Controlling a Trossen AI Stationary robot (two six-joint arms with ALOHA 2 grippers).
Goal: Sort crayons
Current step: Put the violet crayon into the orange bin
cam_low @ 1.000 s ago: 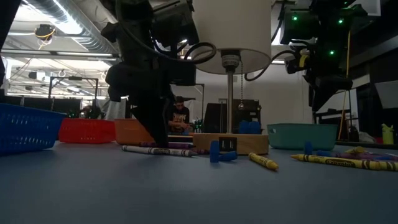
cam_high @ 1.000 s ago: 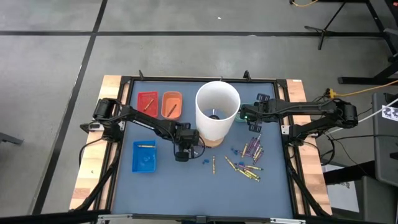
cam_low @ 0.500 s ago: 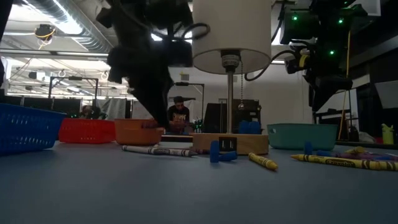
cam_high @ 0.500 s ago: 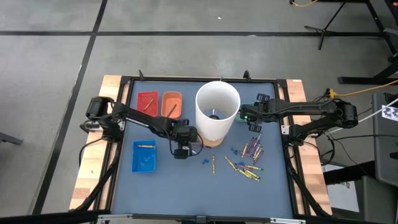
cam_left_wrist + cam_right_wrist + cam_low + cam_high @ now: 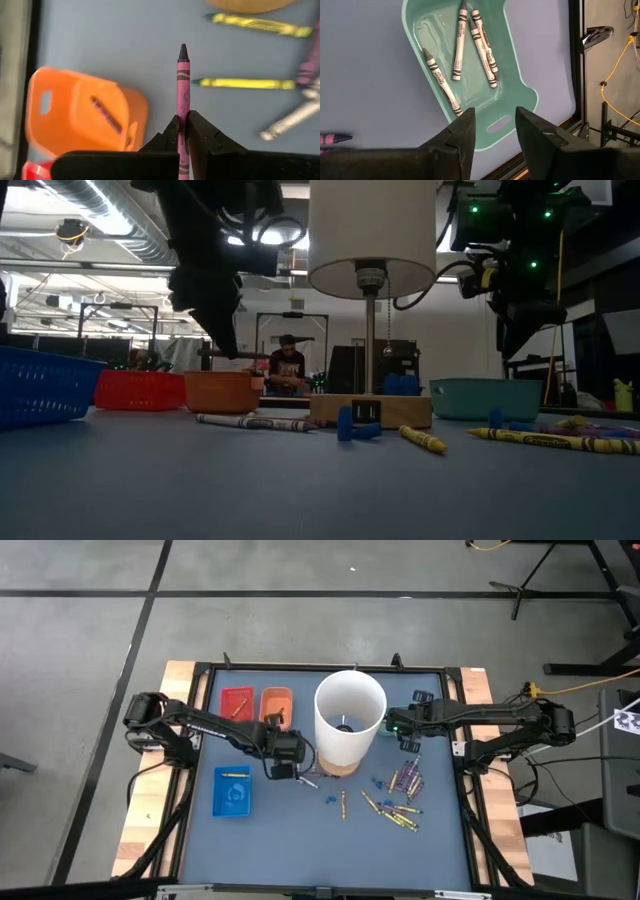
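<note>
My left gripper (image 5: 183,125) is shut on a purple crayon (image 5: 182,85) above the table, beside the orange tray (image 5: 85,112), which holds one crayon. In the high view it is left of the tall white cylinder (image 5: 350,720). My right gripper (image 5: 492,125) is open and empty over the teal tray (image 5: 470,65), which holds four grey crayons. Several yellow and purple crayons (image 5: 400,798) lie flat on the mat right of the cylinder. A grey crayon (image 5: 250,421) lies by the cylinder's wooden base. My left gripper pinches the purple crayon's paper-wrapped shaft (image 5: 182,131) between its two fingers, coming from above. The fingers lie across the crayon. Its pointed end (image 5: 183,51) sticks out free, and its other end is hidden behind the gripper. The crayon is lifted clear of the table.
A red tray (image 5: 237,703) stands beside the orange tray (image 5: 276,707) at the far left, and a blue tray (image 5: 233,790) nearer. The white cylinder on its wooden base (image 5: 370,410) stands mid-table between the arms. Small blue pieces (image 5: 358,427) lie near the base.
My left gripper has risen from the table by the wooden base and gone toward the far left, toward the orange tray. It stays shut, with the purple crayon lifted clear of the table.
</note>
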